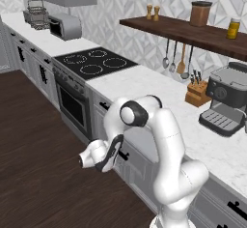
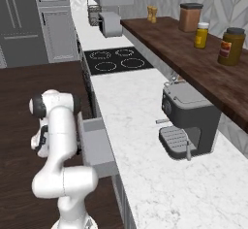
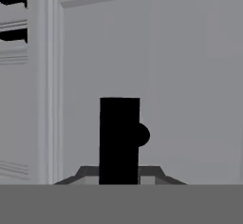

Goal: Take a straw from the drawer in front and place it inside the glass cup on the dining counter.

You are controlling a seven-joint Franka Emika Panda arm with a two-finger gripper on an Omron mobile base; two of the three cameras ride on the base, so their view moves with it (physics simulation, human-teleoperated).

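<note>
The arm is folded low in front of the grey cabinets, and its hand (image 1: 116,149) is pressed up against the front of the drawer (image 2: 97,145). From the right base view that drawer stands pulled partway out from under the marble bench (image 2: 145,126), its light-grey box sticking out toward the arm. In the hand view the black bar handle (image 3: 119,140) rises right up the middle against the flat grey front panel, with the dark fingertips low at either side of its foot; the hand looks pinched on that handle, narrow rather than spread.

On the bench above and beyond the drawer sits a dark espresso machine (image 2: 186,121), with a wooden knife block (image 1: 197,92) just beside it toward the black cooktop (image 1: 94,62). A toaster (image 1: 65,25) stands further along. A wooden shelf (image 2: 193,58) on the wall carries jars, and utensils (image 1: 176,58) hang beneath it.
</note>
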